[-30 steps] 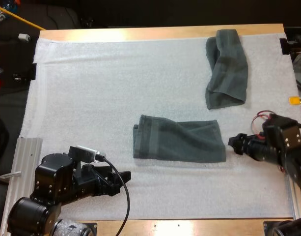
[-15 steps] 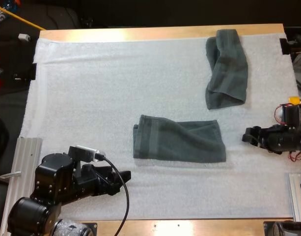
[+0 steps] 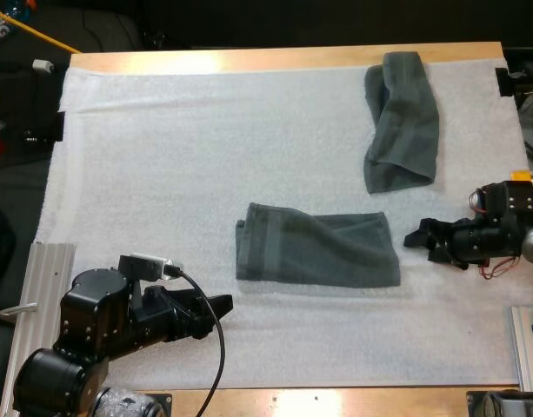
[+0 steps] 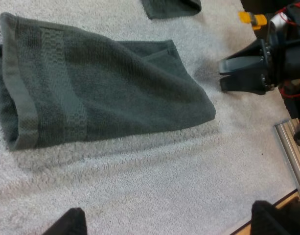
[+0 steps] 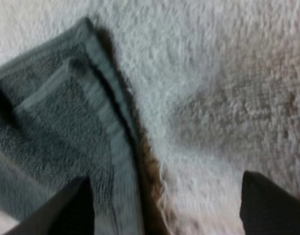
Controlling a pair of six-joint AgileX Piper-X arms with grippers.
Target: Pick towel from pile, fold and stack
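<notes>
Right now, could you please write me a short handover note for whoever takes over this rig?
Left gripper: open, empty, over the near side of the mat, short of the folded towel.
Right gripper: open, empty, just off that towel's right end, not gripping it.
Second towel: loosely bunched at the mat's far right, apart from the first.
Done: one towel lies folded flat mid-mat.
Left: probably one more fold from the right end, then fold the second towel and stack the two; they are not yet stacked.
</notes>
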